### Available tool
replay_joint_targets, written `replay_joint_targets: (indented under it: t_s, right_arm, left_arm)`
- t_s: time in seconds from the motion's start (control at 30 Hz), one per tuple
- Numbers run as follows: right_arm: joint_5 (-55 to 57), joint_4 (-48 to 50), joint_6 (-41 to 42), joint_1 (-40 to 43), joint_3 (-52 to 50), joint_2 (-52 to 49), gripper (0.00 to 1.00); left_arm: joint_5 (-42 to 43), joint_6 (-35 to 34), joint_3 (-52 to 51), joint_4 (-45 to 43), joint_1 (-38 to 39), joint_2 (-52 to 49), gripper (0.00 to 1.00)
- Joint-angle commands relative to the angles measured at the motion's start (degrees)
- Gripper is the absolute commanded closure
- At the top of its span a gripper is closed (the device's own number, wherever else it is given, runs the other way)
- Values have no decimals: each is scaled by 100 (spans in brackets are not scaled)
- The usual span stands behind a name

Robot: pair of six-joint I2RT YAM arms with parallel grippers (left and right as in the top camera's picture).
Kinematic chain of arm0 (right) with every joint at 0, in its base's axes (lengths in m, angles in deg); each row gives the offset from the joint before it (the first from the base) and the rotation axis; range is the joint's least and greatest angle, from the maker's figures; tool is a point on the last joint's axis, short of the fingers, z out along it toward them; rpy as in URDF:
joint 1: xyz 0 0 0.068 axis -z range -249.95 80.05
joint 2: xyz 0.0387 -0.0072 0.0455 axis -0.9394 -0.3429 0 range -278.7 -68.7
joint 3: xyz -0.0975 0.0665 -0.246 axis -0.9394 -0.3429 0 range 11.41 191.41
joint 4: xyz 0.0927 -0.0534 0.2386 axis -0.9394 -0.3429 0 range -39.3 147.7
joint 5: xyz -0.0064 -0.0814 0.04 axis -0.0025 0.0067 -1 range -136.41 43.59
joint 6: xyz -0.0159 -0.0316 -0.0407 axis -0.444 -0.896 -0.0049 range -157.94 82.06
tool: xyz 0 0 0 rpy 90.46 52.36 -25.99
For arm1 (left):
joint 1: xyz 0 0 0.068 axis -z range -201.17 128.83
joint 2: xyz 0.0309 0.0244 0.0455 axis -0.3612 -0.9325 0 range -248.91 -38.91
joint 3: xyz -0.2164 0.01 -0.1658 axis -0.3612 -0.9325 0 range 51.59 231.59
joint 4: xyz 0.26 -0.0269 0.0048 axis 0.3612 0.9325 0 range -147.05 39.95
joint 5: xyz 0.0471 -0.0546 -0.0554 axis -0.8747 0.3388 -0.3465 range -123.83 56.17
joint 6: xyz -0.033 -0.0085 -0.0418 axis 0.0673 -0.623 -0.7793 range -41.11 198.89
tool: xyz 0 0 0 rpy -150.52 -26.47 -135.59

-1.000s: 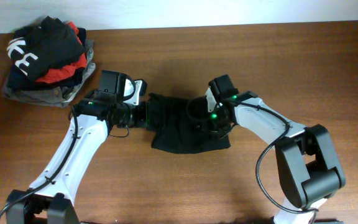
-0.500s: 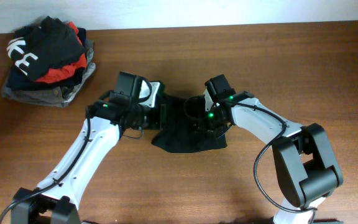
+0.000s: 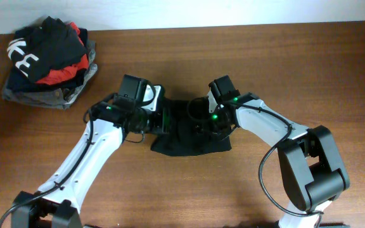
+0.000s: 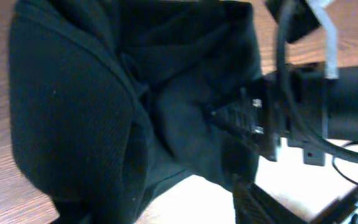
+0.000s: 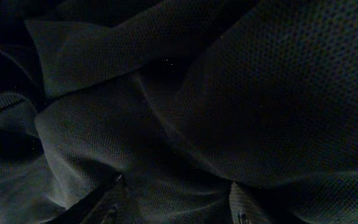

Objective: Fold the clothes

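One black top (image 3: 192, 140) lies bunched at frame centre on the wooden surface (image 3: 309, 63), between the two arms. The left gripper (image 3: 163, 118) is at the top's left edge, against the cloth; its jaws are open, though I cannot tell whether they are moving. The right gripper (image 3: 203, 121) is down on the upper right part of the cloth. Its fingertips (image 5: 107, 208) stand apart in the wrist view, so the jaws are parted over dark folds. A pile of garments (image 3: 46, 63) sits at upper left, well apart.
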Motion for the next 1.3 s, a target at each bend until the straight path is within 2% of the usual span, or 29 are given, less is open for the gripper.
replay_joint_targets:
  t_s: [0.0, 0.13, 0.33, 0.47, 0.57, 0.6, 0.7, 1.0, 1.17, 1.27]
  right_arm:
    - [221, -37, 26, -168, -273, -562, 38]
    - [280, -52, 26, -168, -273, -562, 32]
    - [295, -48, 28, -168, -273, -562, 29]
    - [295, -46, 28, -168, -273, -562, 28]
    - [295, -46, 28, -168, -273, -562, 27]
    - [295, -46, 28, -168, -273, -562, 25]
    - [297, -26, 26, -168, -273, -562, 18]
    - [254, -127, 26, -116, -101, -450, 16]
    - [446, -931, -459, -83, 514, -17, 16]
    - [1025, -1587, -942, -225, 1012, 234, 15]
  left_arm:
    - [-149, 24, 101, 57, -247, 144, 37]
    - [-153, -24, 101, 208, -634, 146, 27]
    - [-256, -210, 101, 612, -1213, 144, 26]
    - [-728, -551, 98, 1012, -1390, 144, 23]
    - [-942, -579, 90, 1132, -1392, 142, 14]
    - [-938, -581, 87, 1145, -1392, 138, 9]
    - [-931, -579, 85, 1147, -1373, 133, 1]
    - [-748, -533, -136, 1141, -1338, 81, 1]
    - [-780, -535, -492, 953, -1340, 68, 1]
    - [-811, -538, -656, 778, -1340, 66, 1]
